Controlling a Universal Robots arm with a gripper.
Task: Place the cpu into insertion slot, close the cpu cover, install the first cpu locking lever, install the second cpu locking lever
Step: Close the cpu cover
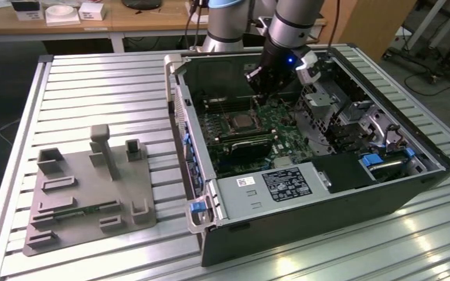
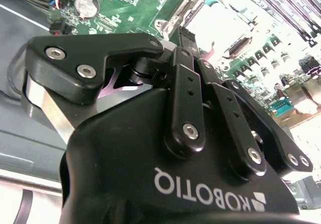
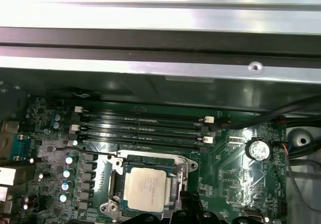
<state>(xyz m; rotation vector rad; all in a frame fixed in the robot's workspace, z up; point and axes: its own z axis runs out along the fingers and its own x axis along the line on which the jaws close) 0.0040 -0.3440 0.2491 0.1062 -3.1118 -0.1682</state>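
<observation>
- Nearest to us in the exterior view runs the ribbed metal bench (image 1: 108, 76), which carries everything else.
- On it, toward the exterior view's right, we see an open computer case (image 1: 287, 228) lying on its side with its insides facing up.
- Well apart from the case, toward the exterior view's left, a grey fixture plate (image 1: 84, 199) with upright blocks rests on the bench.
- We see the arm (image 1: 295, 23) reaching down into the case from the far side.
- A green circuit board (image 3: 235, 184) covers the floor of the case, and long black memory slots (image 3: 143, 128) run across it.
- We find the claw (image 2: 188, 38) low over the board with its tips drawn together. In the first wrist view its black tip sits just beside a corner of the socket, and we cannot tell whether it touches.
- We see the cpu cover (image 3: 155, 158) lying flat, its cut-out framing the chip.
- Under the cover, the insertion slot (image 3: 150, 164) shows as a dark band.
- We see the cpu (image 3: 148, 189) seated in the insertion slot, metal top up.
- A coin cell (image 3: 257, 149) stands on the board, apart from the socket.
</observation>
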